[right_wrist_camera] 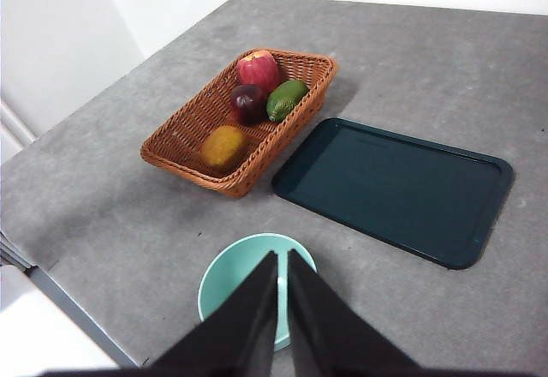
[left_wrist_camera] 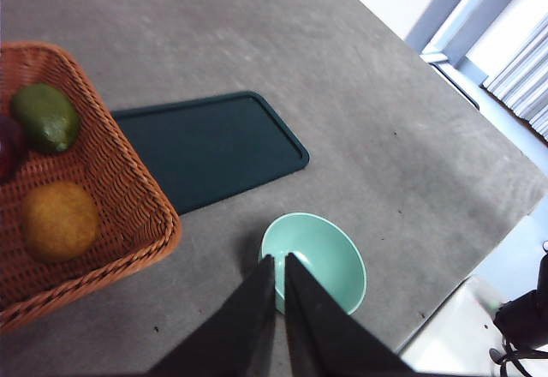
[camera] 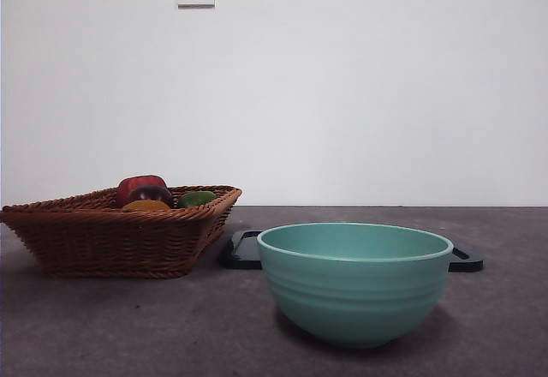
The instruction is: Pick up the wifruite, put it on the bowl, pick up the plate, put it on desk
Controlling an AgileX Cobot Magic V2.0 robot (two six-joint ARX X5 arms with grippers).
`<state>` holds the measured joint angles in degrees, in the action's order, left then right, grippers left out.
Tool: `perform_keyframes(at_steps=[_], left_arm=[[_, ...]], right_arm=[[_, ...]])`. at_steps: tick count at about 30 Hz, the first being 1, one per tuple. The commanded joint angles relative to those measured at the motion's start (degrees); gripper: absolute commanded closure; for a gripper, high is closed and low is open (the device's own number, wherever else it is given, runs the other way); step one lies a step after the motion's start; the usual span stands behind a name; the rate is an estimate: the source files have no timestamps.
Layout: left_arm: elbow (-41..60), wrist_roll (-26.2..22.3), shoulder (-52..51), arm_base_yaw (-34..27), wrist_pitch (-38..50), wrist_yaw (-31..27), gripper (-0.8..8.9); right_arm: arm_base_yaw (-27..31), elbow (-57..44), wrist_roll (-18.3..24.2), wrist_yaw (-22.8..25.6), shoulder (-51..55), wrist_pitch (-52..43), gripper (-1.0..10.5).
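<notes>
The orange-brown oval wifruite [right_wrist_camera: 224,146] lies in a brown wicker basket [right_wrist_camera: 184,156]; it also shows in the left wrist view [left_wrist_camera: 58,220] and in the front view [camera: 145,206]. The teal-green bowl [camera: 354,281] stands empty on the grey-brown desk [camera: 128,326], in front of a flat dark tray [right_wrist_camera: 396,188]. My left gripper [left_wrist_camera: 280,261] is shut and empty, high up but short of the bowl [left_wrist_camera: 318,253]. My right gripper [right_wrist_camera: 282,257] is shut and empty, high up but short of the bowl [right_wrist_camera: 240,274]. Neither arm shows in the front view.
The basket [camera: 111,236] also holds a red apple [right_wrist_camera: 259,68], a dark red-purple round fruit [right_wrist_camera: 247,101] and a green fruit [right_wrist_camera: 285,98]. The tray [left_wrist_camera: 205,147] lies flat right of the basket, behind the bowl. The desk's edge [right_wrist_camera: 77,308] runs near the bowl.
</notes>
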<state>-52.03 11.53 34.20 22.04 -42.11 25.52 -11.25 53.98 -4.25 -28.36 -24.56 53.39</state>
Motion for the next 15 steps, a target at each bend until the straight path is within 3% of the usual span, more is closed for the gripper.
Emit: perform_keyframes(at_steps=[1,4,6,8,11,13,15], left_arm=[[-0.96,-0.59,-0.13,0.26,1.38,0.5,7.81],[-0.96,-0.59,-0.15,0.26,1.4,0.48,7.13],[-0.96,-0.63,-0.15,0.26,1.4,0.46,5.63],[-0.96,-1.09,-0.15,0.26,1.4,0.44,3.46],[-0.96,-1.46,-0.15,0.26,1.38,0.46,1.39],[-0.96,-1.49,-0.15,0.26,1.36,0.46,0.82],[-0.96,-1.64,-0.15,0.26,1.38,0.46,0.82]], right_arm=[[-0.31,1.14,0.85,-0.07,-0.15,-0.63,9.4],[-0.31,1.14,0.92,1.07,-0.17,-0.66,9.4],[-0.31,1.14,1.2,2.51,-0.17,-0.63,8.8],[-0.31,1.14,1.31,3.21,-0.17,-0.63,7.0],[-0.31,1.14,1.27,4.87,-0.17,-0.66,3.8],[-0.31,1.14,1.25,5.73,-0.17,-0.66,3.0],[-0.31,1.14,1.27,5.9,-0.17,-0.63,2.9]])
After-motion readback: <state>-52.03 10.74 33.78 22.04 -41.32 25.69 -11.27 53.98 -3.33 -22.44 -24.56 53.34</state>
